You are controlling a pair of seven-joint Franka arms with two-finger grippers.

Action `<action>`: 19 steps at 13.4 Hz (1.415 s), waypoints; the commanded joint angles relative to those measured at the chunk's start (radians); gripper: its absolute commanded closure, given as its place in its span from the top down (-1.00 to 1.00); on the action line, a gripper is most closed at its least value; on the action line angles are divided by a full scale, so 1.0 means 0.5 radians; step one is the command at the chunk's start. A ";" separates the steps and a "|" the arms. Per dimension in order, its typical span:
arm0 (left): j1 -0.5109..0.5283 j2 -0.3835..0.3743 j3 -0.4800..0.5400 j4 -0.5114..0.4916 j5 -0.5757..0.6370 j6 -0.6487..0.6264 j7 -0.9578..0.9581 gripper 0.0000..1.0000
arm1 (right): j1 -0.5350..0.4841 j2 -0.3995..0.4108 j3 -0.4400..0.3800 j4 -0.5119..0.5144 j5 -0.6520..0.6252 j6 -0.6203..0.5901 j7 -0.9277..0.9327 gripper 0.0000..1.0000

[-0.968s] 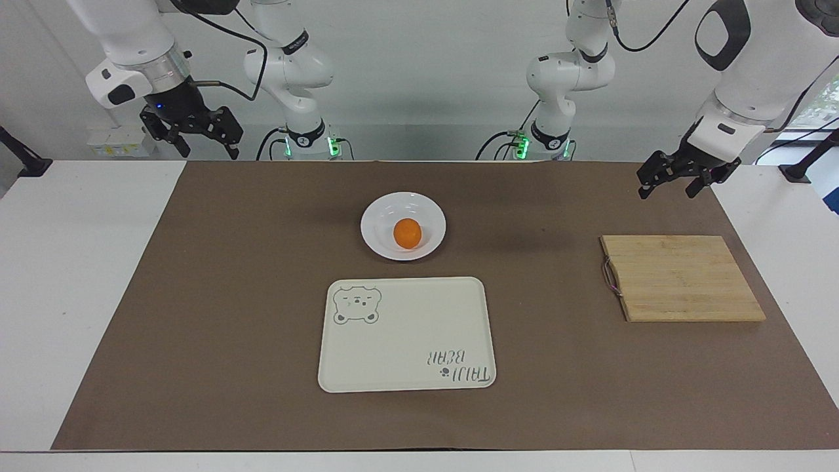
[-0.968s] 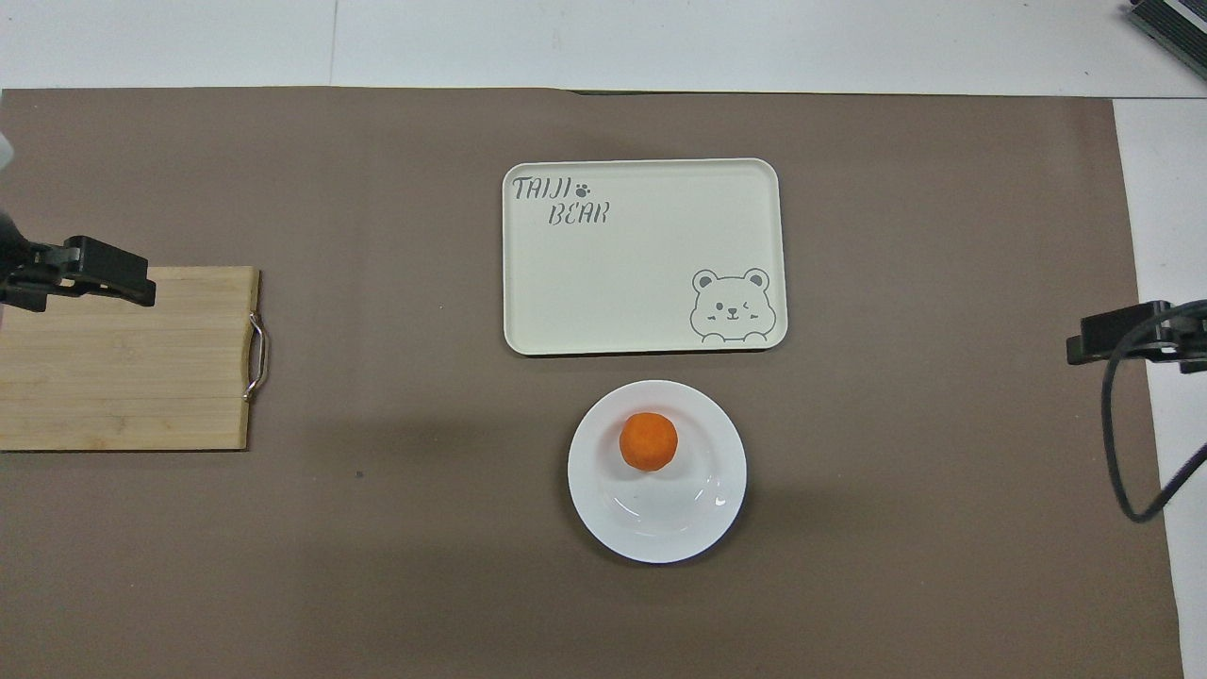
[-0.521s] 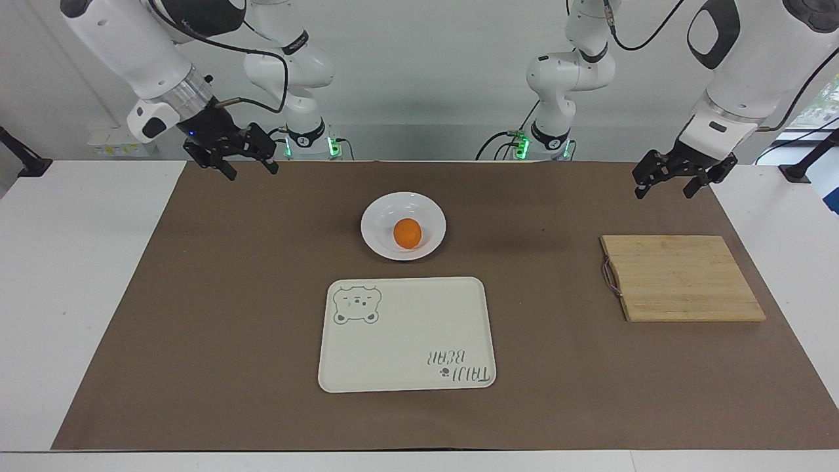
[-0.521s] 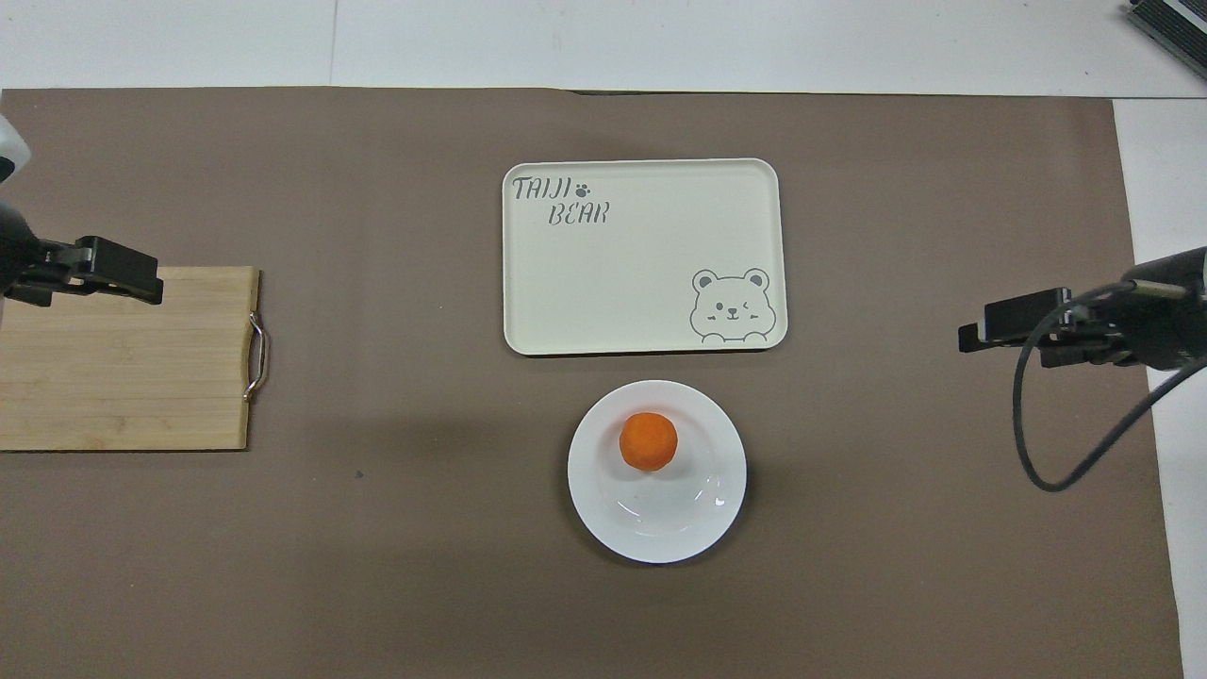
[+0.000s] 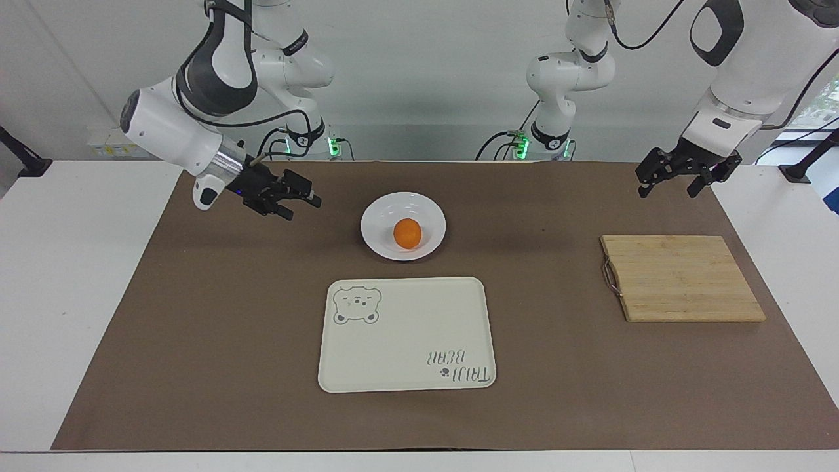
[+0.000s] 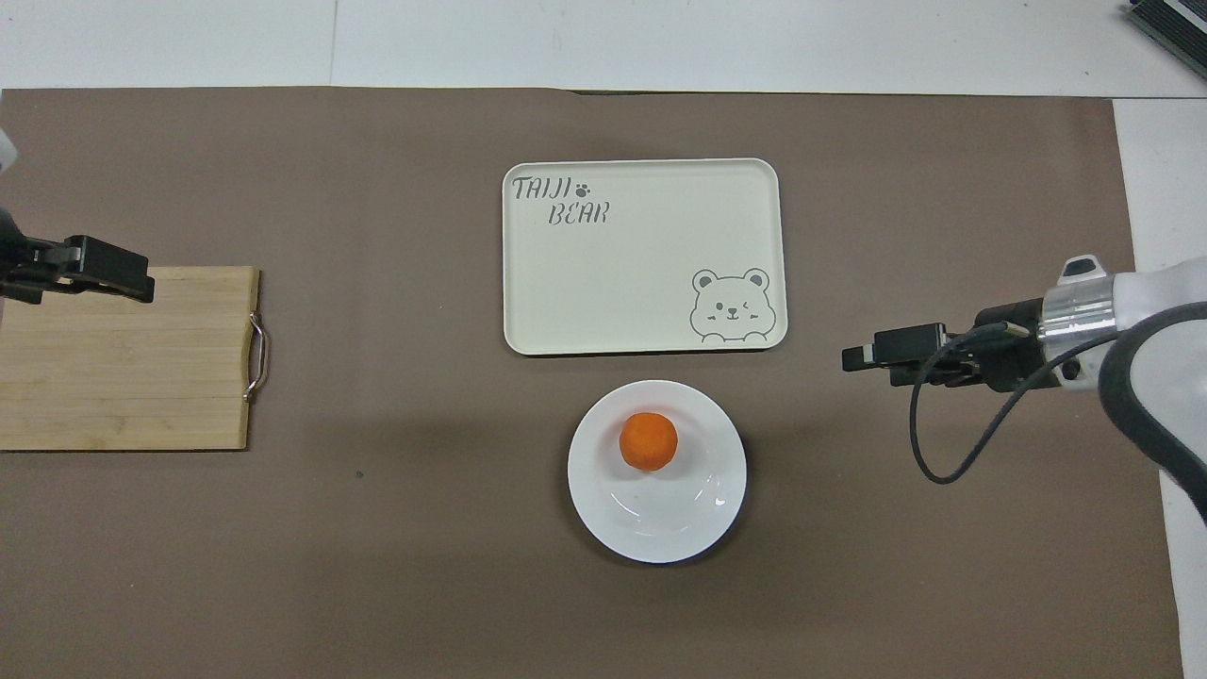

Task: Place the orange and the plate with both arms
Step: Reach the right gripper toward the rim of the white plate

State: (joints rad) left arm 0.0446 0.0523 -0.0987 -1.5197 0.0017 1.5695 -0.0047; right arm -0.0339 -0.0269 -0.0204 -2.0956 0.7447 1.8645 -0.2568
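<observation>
Facing view: the right gripper (image 5: 298, 200) has swung in from the right arm's end of the table and now hangs well above the brown mat (image 5: 196, 328), just short of the plate (image 5: 377, 219), its fingers apart and empty. The left gripper (image 5: 675, 180) has barely moved; it waits over the mat edge near the bamboo cutting board (image 5: 682, 278), fingers apart too. The orange (image 5: 407, 233) sits in the plate, untouched, and the plate lies nearer to the robots than the bear-printed tray (image 5: 406, 334). This reads as the right arm's opening approach; nothing is placed yet.

Overhead view: the right gripper (image 6: 872, 351) points toward the plate (image 6: 688, 528) with a clear gap left, while the orange (image 6: 648, 440) rests toward the plate's tray-ward edge. The left gripper (image 6: 108, 272) hovers over a corner of the cutting board (image 6: 123, 377). The tray (image 6: 641, 283) is bare. A white table (image 6: 660, 42) shows around the mat, and a plain pale wall stands at the robots' backs.
</observation>
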 commanded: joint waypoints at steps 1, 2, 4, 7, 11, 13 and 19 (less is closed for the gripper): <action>0.003 -0.043 0.016 -0.047 0.030 0.027 0.012 1.00 | -0.009 -0.005 0.013 -0.247 0.319 0.148 -0.325 1.00; 0.000 -0.043 0.019 -0.047 0.030 0.027 0.012 1.00 | -0.003 0.020 0.013 -0.351 0.436 0.249 -0.470 1.00; -0.003 -0.043 0.016 -0.047 0.030 0.027 0.015 1.00 | -0.003 0.102 0.013 -0.459 0.620 0.290 -0.709 1.00; 0.000 -0.043 0.016 -0.047 0.030 0.027 0.012 1.00 | 0.006 0.241 0.013 -0.585 0.909 0.315 -1.090 1.00; 0.000 -0.043 0.016 -0.047 0.030 0.027 0.012 1.00 | 0.196 0.134 0.013 -0.800 1.151 0.379 -1.204 1.00; 0.000 -0.043 0.016 -0.047 0.030 0.027 0.012 1.00 | 0.261 0.112 0.013 -0.846 1.213 0.416 -1.235 1.00; 0.000 -0.043 0.016 -0.047 0.030 0.027 0.012 1.00 | 0.341 0.170 0.013 -0.923 1.413 0.453 -1.425 1.00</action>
State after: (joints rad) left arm 0.0452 0.0523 -0.0925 -1.5197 0.0017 1.5696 -0.0047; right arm 0.1255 0.0746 -0.0159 -2.5316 1.4154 2.0685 -0.9438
